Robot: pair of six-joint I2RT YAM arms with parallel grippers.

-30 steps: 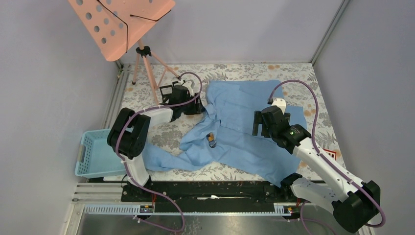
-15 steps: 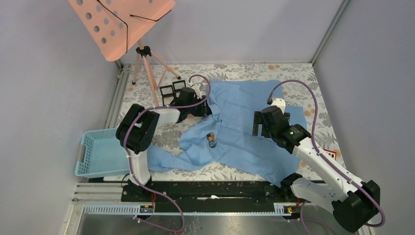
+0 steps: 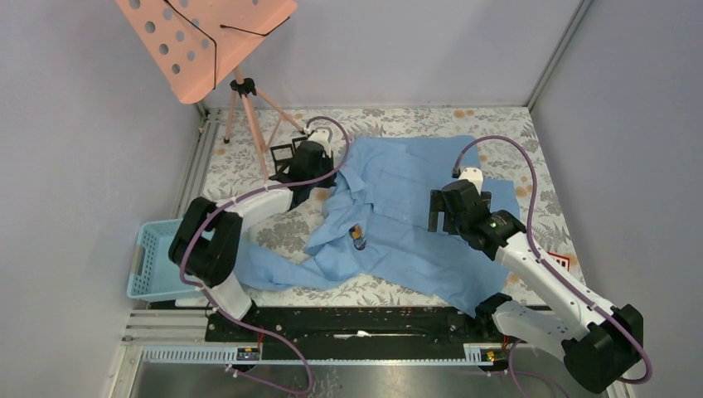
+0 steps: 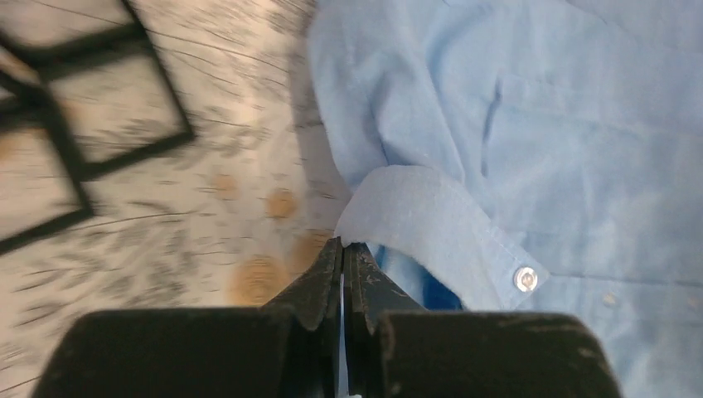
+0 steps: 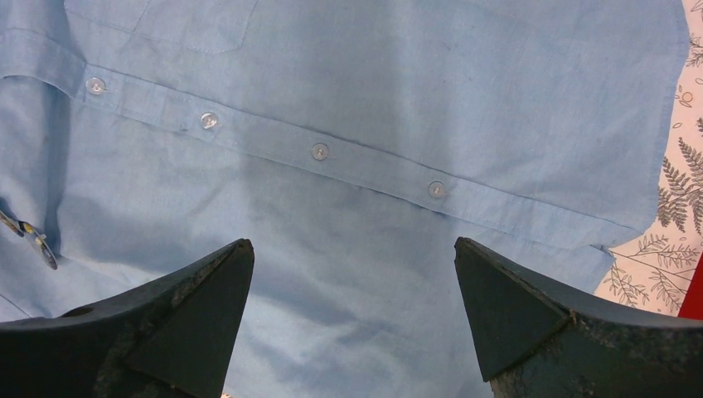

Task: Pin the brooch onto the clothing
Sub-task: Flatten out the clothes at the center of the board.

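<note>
- 2 claws shared the job: the left claw (image 4: 341, 249) was clenched on a corner of the shirt (image 4: 539, 124), probably to steady the thin cloth for pinning.
- Right claw (image 5: 352, 249) hung released over the button strip, holding nothing.
- Brooch (image 3: 357, 235) lay on the shirt between both claws; whether it was fastened could not be told.
- Flowered worktop (image 3: 530, 133) carried a pink music stand (image 3: 203, 41), with a blue basket (image 3: 153, 265) at its near left corner and grey walls around.

Left arm (image 3: 265, 196) stretched forward, jaws pinched shut, right arm (image 3: 539, 269) raised, jaws spread wide, pointing down.
</note>
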